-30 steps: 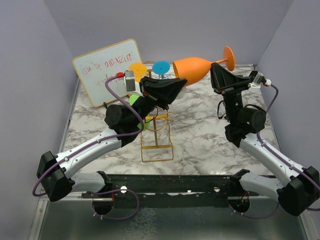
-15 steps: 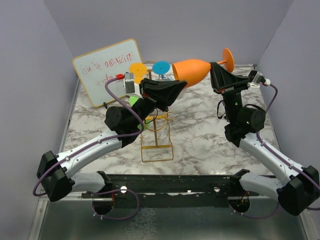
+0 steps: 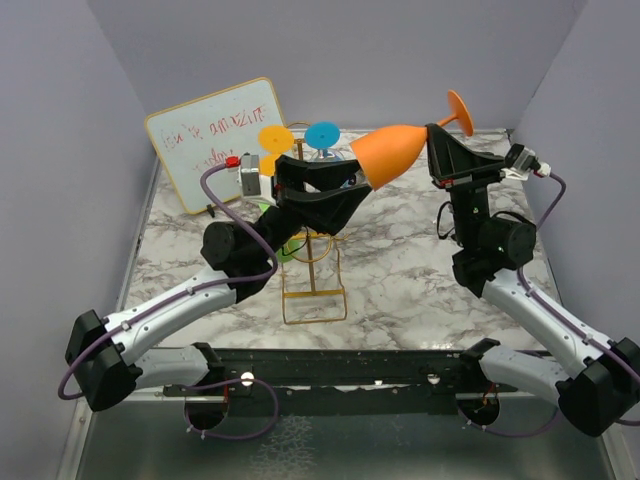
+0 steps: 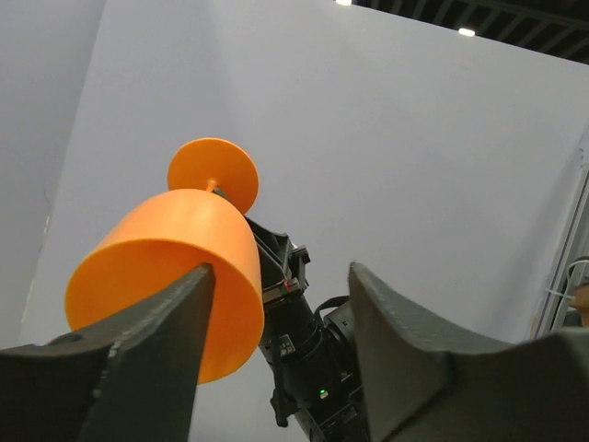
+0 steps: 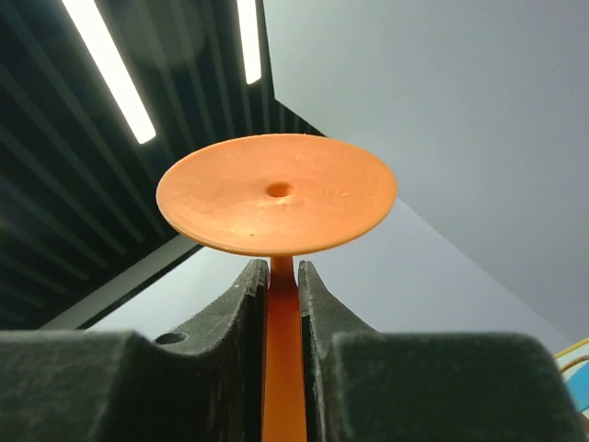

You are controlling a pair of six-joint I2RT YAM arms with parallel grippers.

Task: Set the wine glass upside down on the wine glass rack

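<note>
Above the gold wire wine glass rack, the right hand pinches the thin stem of the smooth orange wine glass. The spread left hand hides the rack's top.

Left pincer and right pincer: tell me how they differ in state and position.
The left pincer stands open; the right pincer is shut on the stem of the orange wine glass. The left pincer is at the glass's bowl end with nothing clamped; the right pincer sits just under its foot. Both are black and held up in the air.
</note>
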